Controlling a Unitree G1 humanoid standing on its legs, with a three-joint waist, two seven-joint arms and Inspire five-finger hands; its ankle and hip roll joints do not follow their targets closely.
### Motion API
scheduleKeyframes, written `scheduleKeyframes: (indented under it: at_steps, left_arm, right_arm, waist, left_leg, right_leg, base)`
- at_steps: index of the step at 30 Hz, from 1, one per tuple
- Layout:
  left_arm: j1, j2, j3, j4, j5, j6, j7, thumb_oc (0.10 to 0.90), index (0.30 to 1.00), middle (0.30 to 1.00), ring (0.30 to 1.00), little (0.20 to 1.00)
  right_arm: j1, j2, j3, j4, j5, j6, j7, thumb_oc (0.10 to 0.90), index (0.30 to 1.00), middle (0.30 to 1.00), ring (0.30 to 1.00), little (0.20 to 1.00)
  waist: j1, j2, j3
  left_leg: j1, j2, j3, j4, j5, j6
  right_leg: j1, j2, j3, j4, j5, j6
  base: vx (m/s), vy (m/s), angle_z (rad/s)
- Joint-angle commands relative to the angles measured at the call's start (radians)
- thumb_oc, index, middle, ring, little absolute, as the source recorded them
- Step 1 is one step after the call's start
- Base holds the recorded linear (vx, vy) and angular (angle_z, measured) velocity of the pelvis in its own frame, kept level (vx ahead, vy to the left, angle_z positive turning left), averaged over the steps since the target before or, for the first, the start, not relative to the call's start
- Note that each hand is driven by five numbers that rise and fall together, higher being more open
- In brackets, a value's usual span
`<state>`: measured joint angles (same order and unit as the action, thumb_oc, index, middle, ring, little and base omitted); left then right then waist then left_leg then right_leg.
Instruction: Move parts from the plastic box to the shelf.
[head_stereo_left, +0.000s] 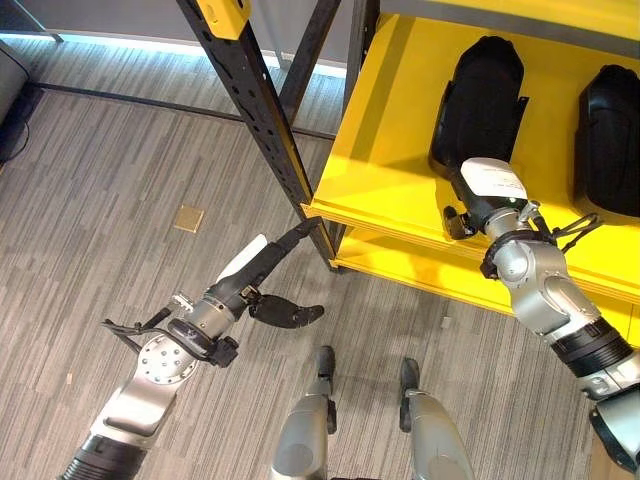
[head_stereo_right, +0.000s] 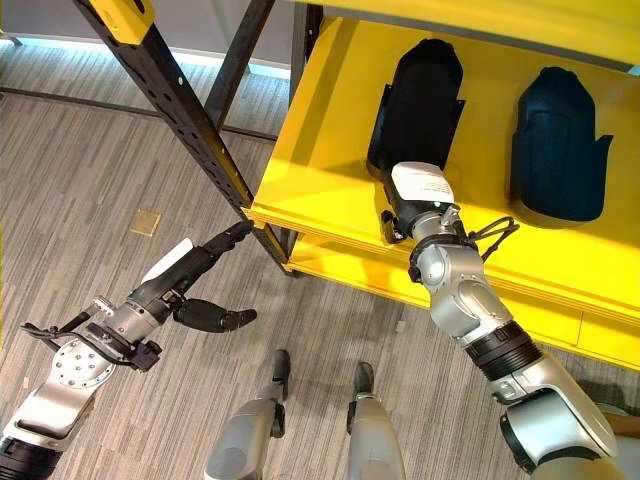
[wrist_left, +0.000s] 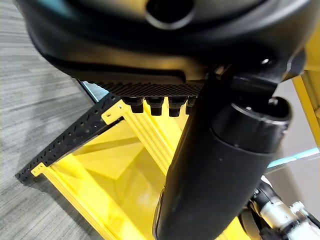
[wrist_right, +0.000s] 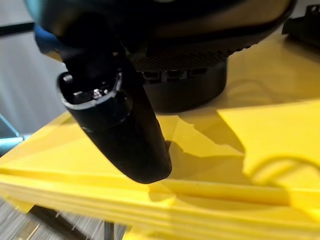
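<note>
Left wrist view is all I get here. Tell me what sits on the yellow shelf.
Observer: Two black parts rest on the yellow shelf, set apart from each other: the left part and the right part.
Operator: Give me the right robot hand's place.
Observer: The right robot hand is at the near end of the left part, above the shelf's front edge.
Operator: Now report the left robot hand as the head sees it.
Observer: The left robot hand hangs over the floor, fingers straight, holding nothing, tips pointing toward the black post.
</note>
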<state>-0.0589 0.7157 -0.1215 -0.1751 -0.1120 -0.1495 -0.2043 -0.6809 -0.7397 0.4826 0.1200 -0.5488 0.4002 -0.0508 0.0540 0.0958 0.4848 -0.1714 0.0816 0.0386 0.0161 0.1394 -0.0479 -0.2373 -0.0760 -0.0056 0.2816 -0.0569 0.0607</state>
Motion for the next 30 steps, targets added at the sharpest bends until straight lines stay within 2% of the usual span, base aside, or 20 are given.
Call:
scheduleKeyframes:
  at_steps: [1, 13, 19, 20, 21, 23, 24, 25, 30]
  left_arm:
    - [0.009, -0.016, 0.005, -0.068, -0.039, -0.067, 0.047, 0.900, 1.000, 1.000, 1.000, 1.000]
    - [0.023, -0.017, -0.003, -0.083, -0.046, -0.074, 0.051, 0.900, 1.000, 1.000, 1.000, 1.000]
    - [0.032, -0.017, -0.003, -0.087, -0.049, -0.084, 0.045, 0.900, 1.000, 1.000, 1.000, 1.000]
    - [0.033, -0.017, -0.004, -0.087, -0.049, -0.085, 0.049, 0.900, 1.000, 1.000, 1.000, 1.000]
    - [0.038, -0.017, 0.000, -0.084, -0.050, -0.097, 0.061, 0.900, 1.000, 1.000, 1.000, 1.000]
    - [0.046, -0.026, 0.006, -0.084, -0.062, -0.101, 0.085, 0.900, 1.000, 1.000, 1.000, 1.000]
    - [0.048, -0.027, 0.007, -0.085, -0.063, -0.100, 0.088, 0.900, 1.000, 1.000, 1.000, 1.000]
    - [0.062, -0.038, 0.023, -0.093, -0.079, -0.093, 0.115, 0.900, 1.000, 1.000, 1.000, 1.000]
    - [0.109, -0.086, 0.093, -0.106, -0.122, -0.049, 0.178, 0.900, 1.000, 1.000, 1.000, 1.000]
  right_arm:
    - [-0.053, 0.020, -0.086, -0.010, -0.088, -0.031, -0.164, 0.900, 1.000, 1.000, 1.000, 1.000]
    - [-0.125, 0.006, -0.104, -0.025, -0.158, -0.078, -0.196, 0.900, 1.000, 1.000, 1.000, 1.000]
    - [-0.139, -0.004, -0.093, -0.031, -0.146, -0.094, -0.197, 0.900, 1.000, 1.000, 1.000, 1.000]
    - [-0.141, -0.005, -0.092, -0.029, -0.134, -0.101, -0.203, 0.900, 1.000, 1.000, 1.000, 1.000]
    - [-0.140, -0.006, -0.092, -0.030, -0.093, -0.149, -0.223, 0.900, 1.000, 1.000, 1.000, 1.000]
    - [-0.123, -0.001, -0.100, -0.071, -0.034, -0.193, -0.253, 0.900, 1.000, 1.000, 1.000, 1.000]
    - [-0.118, -0.001, -0.103, -0.082, -0.024, -0.197, -0.254, 0.900, 1.000, 1.000, 1.000, 1.000]
    - [-0.092, 0.000, -0.130, -0.163, 0.038, -0.222, -0.251, 0.900, 1.000, 1.000, 1.000, 1.000]
    - [0.091, -0.007, -0.257, -0.418, 0.142, -0.267, -0.204, 0.900, 1.000, 1.000, 1.000, 1.000]
  waist:
    - [-0.006, -0.033, -0.105]
    - [0.004, -0.015, -0.111]
    - [0.009, -0.012, -0.113]
    - [0.009, -0.012, -0.114]
    - [0.008, -0.012, -0.118]
    - [0.001, -0.014, -0.121]
    - [0.000, -0.014, -0.122]
    - [-0.009, -0.018, -0.127]
    - [-0.034, -0.030, -0.149]
  left_leg:
    - [-0.042, -0.033, -0.005, 0.042, -0.112, 0.032]
    - [-0.039, -0.044, -0.013, 0.036, -0.112, 0.028]
    - [-0.036, -0.048, -0.017, 0.032, -0.111, 0.028]
    - [-0.034, -0.048, -0.018, 0.031, -0.111, 0.027]
    - [-0.030, -0.046, -0.019, 0.027, -0.109, 0.026]
    - [-0.022, -0.042, -0.018, 0.023, -0.107, 0.024]
    - [-0.019, -0.041, -0.018, 0.021, -0.107, 0.024]
    - [-0.006, -0.037, -0.017, 0.014, -0.108, 0.023]
    - [0.028, -0.027, -0.008, 0.001, -0.118, 0.019]
  right_leg:
    - [0.133, 0.007, -0.053, -0.046, -0.092, -0.033]
    - [0.132, -0.001, -0.054, -0.045, -0.094, -0.035]
    - [0.132, -0.003, -0.056, -0.045, -0.096, -0.037]
    - [0.133, -0.003, -0.056, -0.046, -0.096, -0.037]
    - [0.133, -0.004, -0.056, -0.047, -0.095, -0.037]
    - [0.136, -0.004, -0.055, -0.050, -0.092, -0.038]
    - [0.137, -0.004, -0.055, -0.050, -0.091, -0.038]
    - [0.141, -0.005, -0.053, -0.055, -0.087, -0.035]
    - [0.154, -0.004, -0.048, -0.070, -0.078, -0.028]
  base:
    - [0.00, 0.000, 0.00]
    - [0.00, 0.000, 0.00]
    - [0.00, 0.000, 0.00]
    - [0.00, 0.000, 0.00]
    - [0.00, 0.000, 0.00]
    - [0.03, 0.041, -0.01]
    - [0.06, 0.061, -0.02]
    - [0.06, 0.044, -0.04]
    - [0.05, 0.039, -0.08]
